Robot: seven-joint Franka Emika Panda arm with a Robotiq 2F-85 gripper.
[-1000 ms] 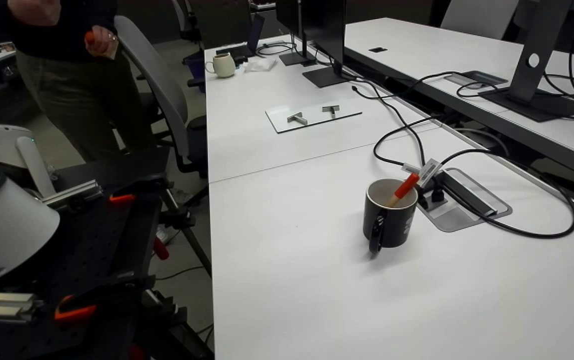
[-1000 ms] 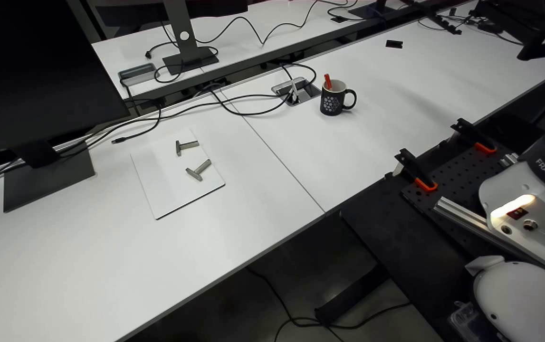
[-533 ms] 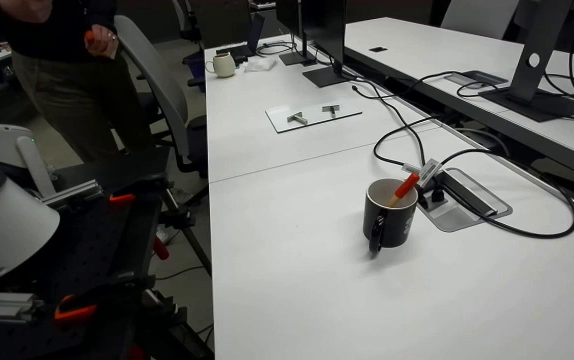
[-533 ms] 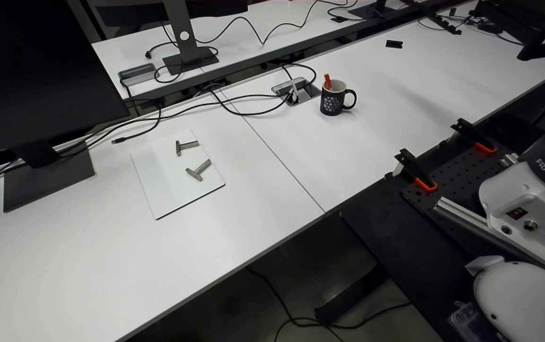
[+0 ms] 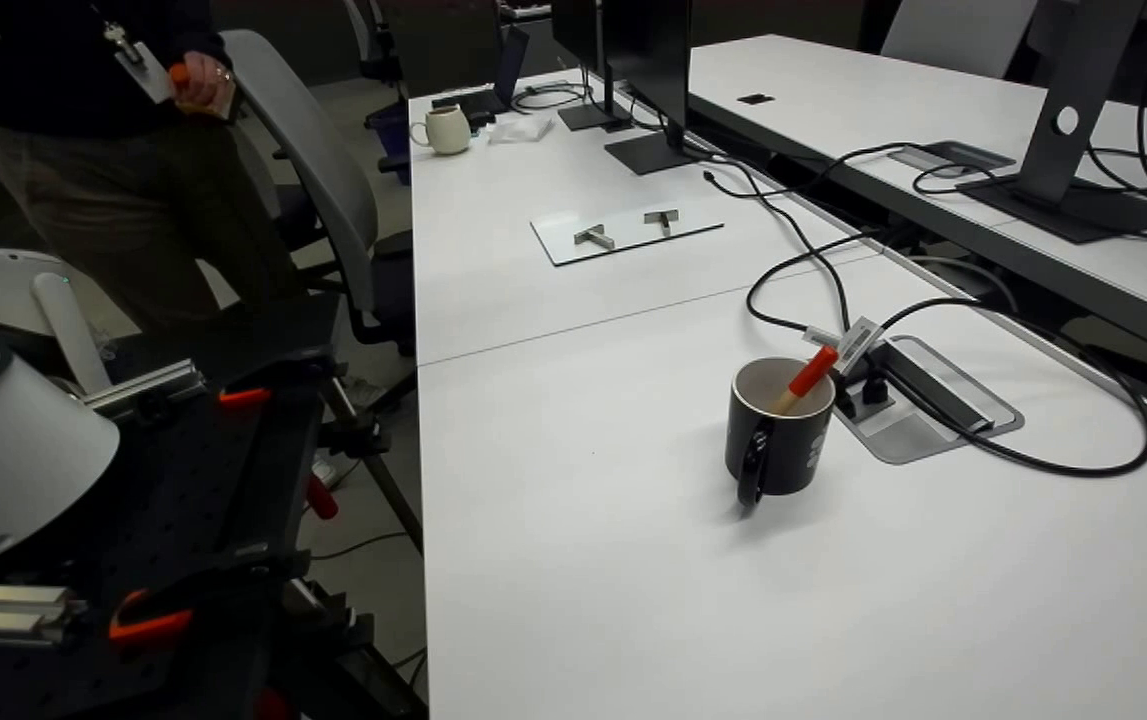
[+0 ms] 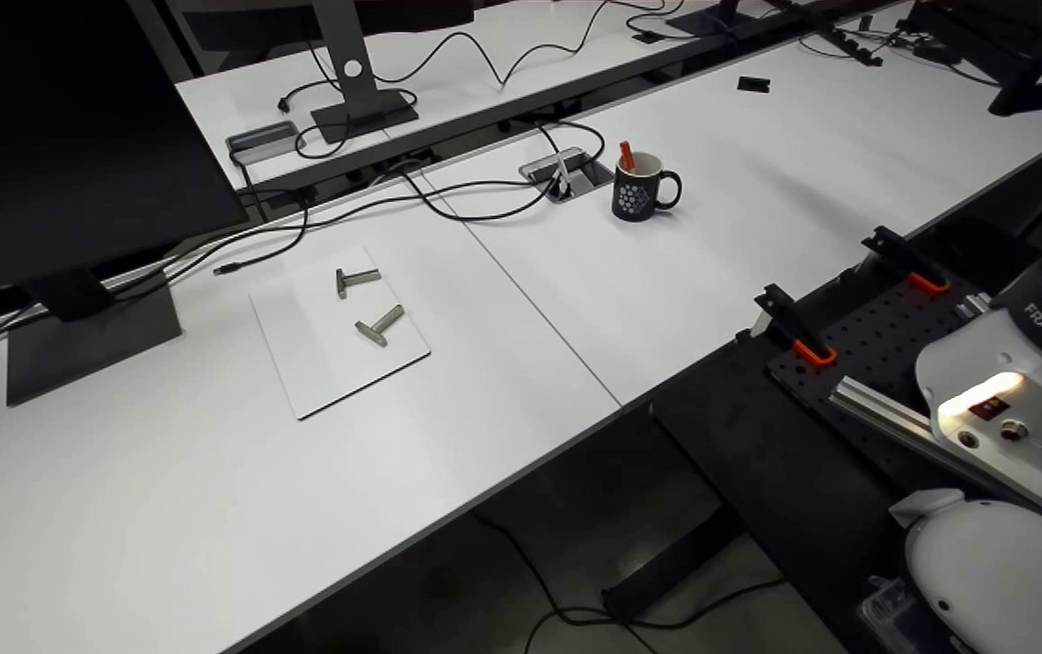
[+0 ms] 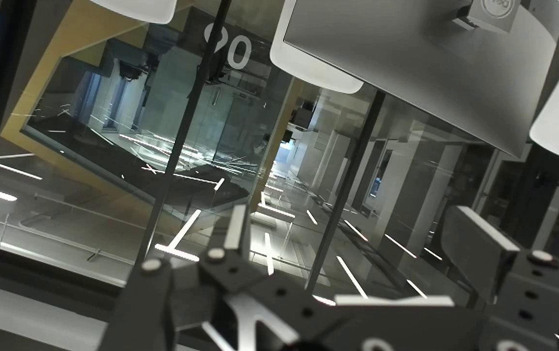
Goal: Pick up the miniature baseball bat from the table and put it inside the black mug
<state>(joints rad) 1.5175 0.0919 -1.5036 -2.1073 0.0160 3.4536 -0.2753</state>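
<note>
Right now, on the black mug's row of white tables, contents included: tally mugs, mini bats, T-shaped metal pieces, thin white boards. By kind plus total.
Mugs: 2 (black mug, cream mug)
Mini bat: 1, in the black mug with its red end sticking out
T-shaped metal pieces: 2, both on the board
Thin white board: 1
Total: 6

In an exterior view: bat [image 6: 627, 156] in mug [image 6: 632, 202] | table [image 6: 711, 272] under mug | cable box [image 6: 586, 182] just left of mug | board [image 6: 321, 354] left, before mug | clamps [image 6: 795, 324] right, before mug
</note>
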